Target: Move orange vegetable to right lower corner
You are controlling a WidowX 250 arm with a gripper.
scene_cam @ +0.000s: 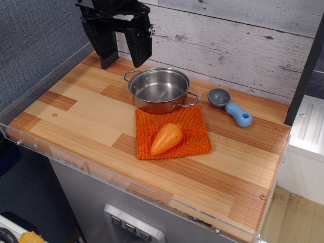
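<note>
The orange vegetable [166,138], a small glossy toy carrot, lies on a square orange woven cloth [172,131] in the middle of the wooden tabletop, fat end to the upper right. My black gripper [121,63] hangs at the back left, above the table and left of the pot, jaws open and empty, well apart from the carrot. The right lower corner [253,212] of the striped plank top has a clear acrylic rim and a small screw [262,196] near it.
A steel pot [159,90] with two handles stands just behind the cloth. A grey and blue scoop [230,107] lies to the pot's right. A whitewashed plank wall runs along the back. A clear rim edges the table's front.
</note>
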